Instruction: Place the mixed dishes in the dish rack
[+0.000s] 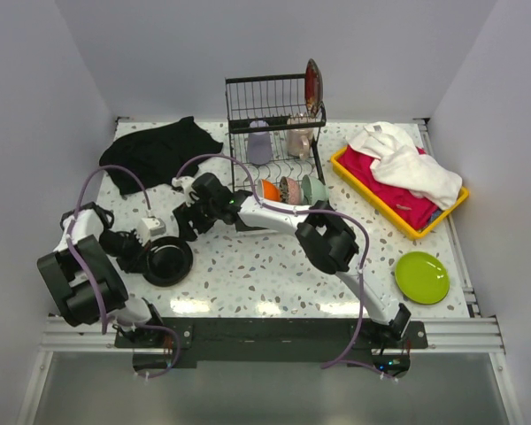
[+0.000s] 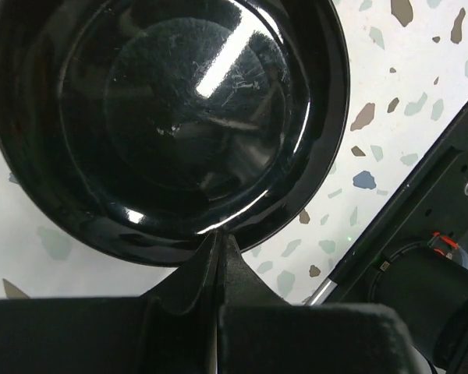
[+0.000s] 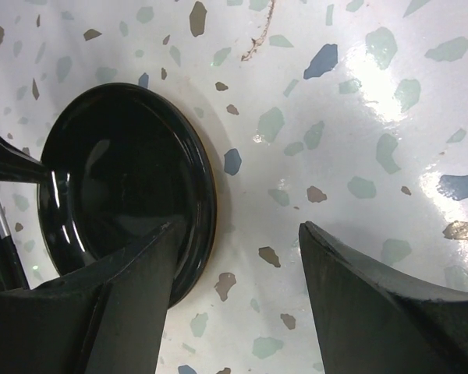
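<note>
My fingers [image 3: 374, 304] are matte black. The worktop [image 1: 274, 266] is white terrazzo flecked blue, green and brown. Near its left edge lies the glossy black plate [image 1: 167, 260]; by the right edge, a lime green plate [image 1: 422, 276]. The yellow tray [image 1: 372, 200] holds red and white cloths [image 1: 407, 164]. The rack [image 1: 274, 104] is black wire.

left wrist: glossy black round plate [image 2: 187, 117] is being cropped at the top edge, near rim being covered by left gripper [image 2: 218, 238] fingers [image 2: 179, 304] | right wrist: plate's lower part is being hidden by right gripper [image 3: 242, 224] finger [image 3: 117, 312] | top external: small bowls [image 1: 292, 189] in black wire dish rack [image 1: 274, 88] are being partly masked by right arm [image 1: 332, 239]
</note>
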{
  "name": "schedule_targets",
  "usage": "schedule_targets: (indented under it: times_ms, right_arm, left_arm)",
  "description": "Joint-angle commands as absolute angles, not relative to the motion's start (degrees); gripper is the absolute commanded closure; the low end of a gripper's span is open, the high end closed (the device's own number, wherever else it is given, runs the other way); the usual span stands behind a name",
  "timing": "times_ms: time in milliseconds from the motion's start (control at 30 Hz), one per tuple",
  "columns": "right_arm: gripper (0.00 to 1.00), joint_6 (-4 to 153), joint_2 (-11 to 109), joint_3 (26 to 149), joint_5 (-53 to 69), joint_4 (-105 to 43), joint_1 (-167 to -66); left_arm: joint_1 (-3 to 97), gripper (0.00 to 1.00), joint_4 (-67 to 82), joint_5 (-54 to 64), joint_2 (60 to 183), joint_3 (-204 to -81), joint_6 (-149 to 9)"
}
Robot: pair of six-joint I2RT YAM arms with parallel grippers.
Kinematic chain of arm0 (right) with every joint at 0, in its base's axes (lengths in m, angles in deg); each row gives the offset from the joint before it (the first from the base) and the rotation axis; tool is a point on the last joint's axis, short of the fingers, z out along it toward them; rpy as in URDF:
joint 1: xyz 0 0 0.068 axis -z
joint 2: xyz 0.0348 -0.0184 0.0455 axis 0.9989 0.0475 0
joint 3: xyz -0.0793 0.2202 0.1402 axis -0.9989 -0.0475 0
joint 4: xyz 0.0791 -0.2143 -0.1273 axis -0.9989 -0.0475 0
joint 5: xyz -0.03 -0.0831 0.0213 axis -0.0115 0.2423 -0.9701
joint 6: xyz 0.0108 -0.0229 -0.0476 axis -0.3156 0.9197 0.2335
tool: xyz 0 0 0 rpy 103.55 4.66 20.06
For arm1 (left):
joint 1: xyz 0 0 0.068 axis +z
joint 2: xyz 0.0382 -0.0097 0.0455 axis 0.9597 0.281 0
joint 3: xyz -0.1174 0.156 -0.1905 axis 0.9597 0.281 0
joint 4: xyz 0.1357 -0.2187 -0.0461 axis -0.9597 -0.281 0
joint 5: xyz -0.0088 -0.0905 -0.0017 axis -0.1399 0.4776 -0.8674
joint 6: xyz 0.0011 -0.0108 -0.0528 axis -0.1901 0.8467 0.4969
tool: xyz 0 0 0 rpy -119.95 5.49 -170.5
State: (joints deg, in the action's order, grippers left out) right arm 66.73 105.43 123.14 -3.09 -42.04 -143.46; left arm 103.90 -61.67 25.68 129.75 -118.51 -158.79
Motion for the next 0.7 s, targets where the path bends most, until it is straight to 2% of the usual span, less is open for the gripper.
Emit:
schedule_targets:
  times_ms: [0, 467, 567, 600, 667]
  right_arm:
    - [0.33, 64.89, 103.36, 124.05, -4.90, -39.43, -143.53]
    - [0.33, 65.06, 103.27, 122.73, -4.99, -40.22, -143.70]
    - [0.38, 66.99, 103.62, 123.69, -4.02, -40.84, -143.62]
    - [0.45, 67.43, 103.71, 124.31, -3.93, -41.18, -143.62]
    - [0.50, 68.31, 103.89, 124.66, -4.19, -41.54, -143.62]
  left_arm:
    - [104.18, 1.00, -58.97, 25.38, 130.92, -117.26, -160.69]
    - [102.33, 1.00, -46.05, 27.31, 140.06, -113.74, -153.84]
    - [100.67, 1.00, -43.77, 28.98, 140.85, -114.09, -151.46]
    - [99.62, 1.00, -42.72, 29.33, 141.38, -114.18, -150.76]
    - [98.73, 1.00, -41.92, 29.60, 141.91, -114.27, -149.44]
